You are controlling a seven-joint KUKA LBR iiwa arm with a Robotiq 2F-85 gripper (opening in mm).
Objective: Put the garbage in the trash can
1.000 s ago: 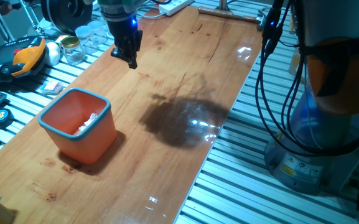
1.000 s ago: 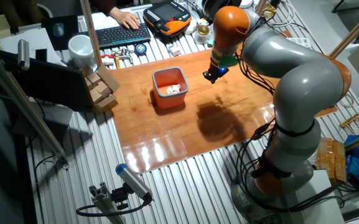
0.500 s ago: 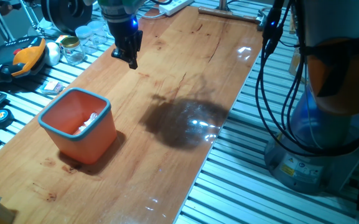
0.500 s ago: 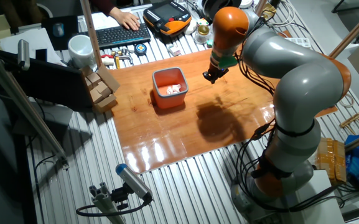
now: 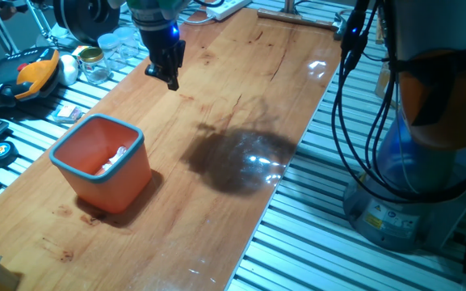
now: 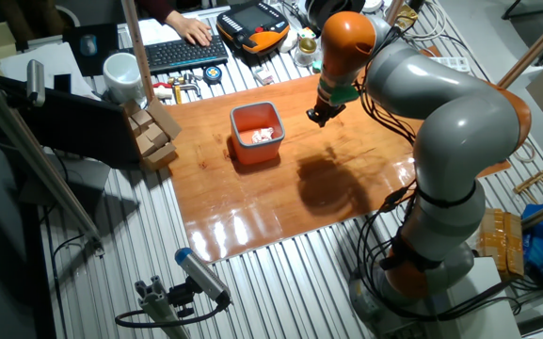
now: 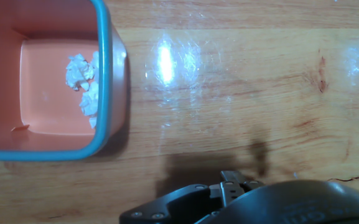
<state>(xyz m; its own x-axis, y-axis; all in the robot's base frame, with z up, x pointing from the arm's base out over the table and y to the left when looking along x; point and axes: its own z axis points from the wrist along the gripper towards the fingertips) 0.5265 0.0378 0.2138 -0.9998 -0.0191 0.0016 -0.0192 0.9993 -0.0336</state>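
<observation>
The garbage [image 7: 83,84] already lies inside the bin [image 5: 73,171] — white scraps on its floor. The claw [image 5: 170,76] hangs above the table [image 5: 241,105], apart from the bin, apparently pinched together, holding nothing. Little risk remains — only a low sweep tipping the bin

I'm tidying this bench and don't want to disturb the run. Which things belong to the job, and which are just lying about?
Job: trash can, white garbage inside it, gripper.

Lying about: glass jars, keyboard, white mug, wooden blocks.
</observation>
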